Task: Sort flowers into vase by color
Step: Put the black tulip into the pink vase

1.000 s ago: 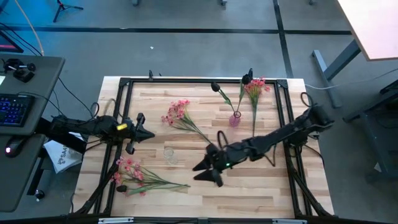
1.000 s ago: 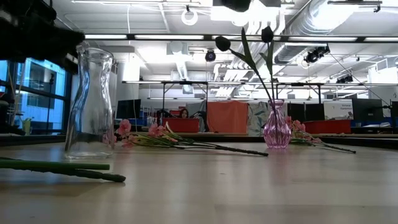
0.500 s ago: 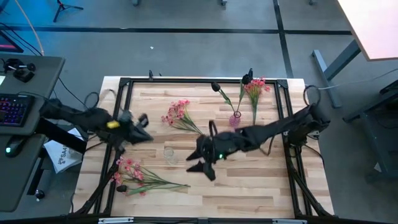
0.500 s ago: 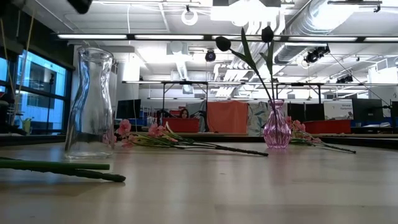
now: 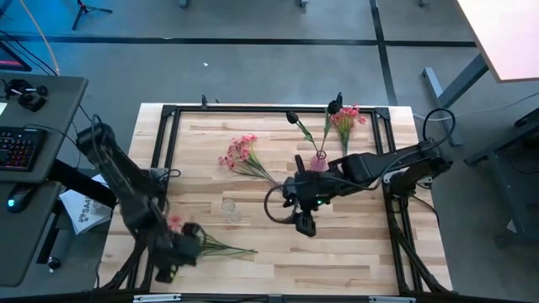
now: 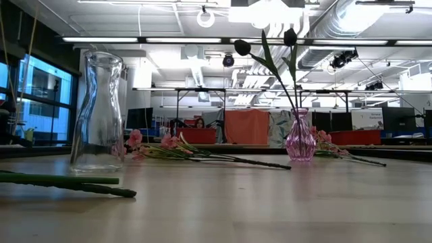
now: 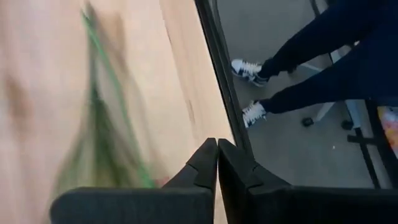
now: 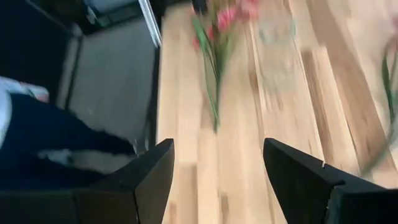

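A small pink glass vase (image 5: 318,161) (image 6: 300,140) stands far right of centre and holds two dark tulip buds (image 6: 241,47). A clear glass vase (image 5: 229,209) (image 6: 98,111) stands mid-table. Three pink bunches lie flat: one far of centre (image 5: 240,151), one by the far right corner (image 5: 345,118), one near left (image 5: 210,246) with its stems (image 6: 61,181) pointing right. My left gripper (image 5: 187,240) (image 7: 217,163) is shut and hovers over the near-left bunch. My right gripper (image 5: 301,219) (image 8: 217,174) is open above bare wood near the pink vase.
A dark metal frame (image 5: 168,135) runs round the tabletop. A person's legs and shoes (image 7: 261,68) show on the floor beyond the table's edge. Bare wood (image 5: 337,252) lies along the near right side. A desk with a keyboard (image 5: 17,143) stands to the left.
My left arm has swung from the table's left middle toward the near edge and now sits over the near-left pink bunch. My right gripper has shifted a little toward the right and far side and turned. The flowers and both vases have stayed put.
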Available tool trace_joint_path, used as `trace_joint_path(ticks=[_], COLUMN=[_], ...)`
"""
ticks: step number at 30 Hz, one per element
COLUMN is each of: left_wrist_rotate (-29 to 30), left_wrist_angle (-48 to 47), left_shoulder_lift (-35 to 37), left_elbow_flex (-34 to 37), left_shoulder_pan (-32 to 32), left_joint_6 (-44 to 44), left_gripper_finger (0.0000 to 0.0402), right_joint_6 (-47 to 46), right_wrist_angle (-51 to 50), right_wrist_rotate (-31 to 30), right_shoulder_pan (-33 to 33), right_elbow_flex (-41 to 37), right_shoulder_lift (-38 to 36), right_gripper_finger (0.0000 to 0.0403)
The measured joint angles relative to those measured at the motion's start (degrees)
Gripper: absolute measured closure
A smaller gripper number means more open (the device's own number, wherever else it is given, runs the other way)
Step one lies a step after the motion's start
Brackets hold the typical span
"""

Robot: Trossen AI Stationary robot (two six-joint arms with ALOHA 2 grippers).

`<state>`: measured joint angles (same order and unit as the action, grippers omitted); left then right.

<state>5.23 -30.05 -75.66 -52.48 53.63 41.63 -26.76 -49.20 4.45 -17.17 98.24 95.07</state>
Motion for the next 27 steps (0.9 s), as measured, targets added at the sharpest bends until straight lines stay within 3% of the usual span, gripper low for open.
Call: trace_joint_path(ticks=[5, 14, 27], left_wrist_rotate=[0.0, 1.1, 2.9], left_wrist_angle=[6.7, 4.7, 0.5], left_shoulder_lift=[-9.2, -17.9, -19.6], left_elbow_flex=[0.1, 0.1, -0.5], left_shoulder_pan=[0.8, -3.5, -4.1], left_joint_6=[2.7, 0.1, -4.4], left_gripper_finger=[0.0359, 0.0269, 0.0273], right_joint_6=[0.4, 3.3, 5.4], right_wrist_angle=[-5.0, -5.9, -6.8], right_wrist_rotate=[-0.1, -0.3, -1.2], right_shoulder_pan=[-0.5, -0.8, -1.4], right_elbow_flex=[0.0, 0.0, 0.0], right_shoulder_lift=[0.0, 0.1, 0.1], right_gripper_finger=[0.0161, 0.0161, 0.0161])
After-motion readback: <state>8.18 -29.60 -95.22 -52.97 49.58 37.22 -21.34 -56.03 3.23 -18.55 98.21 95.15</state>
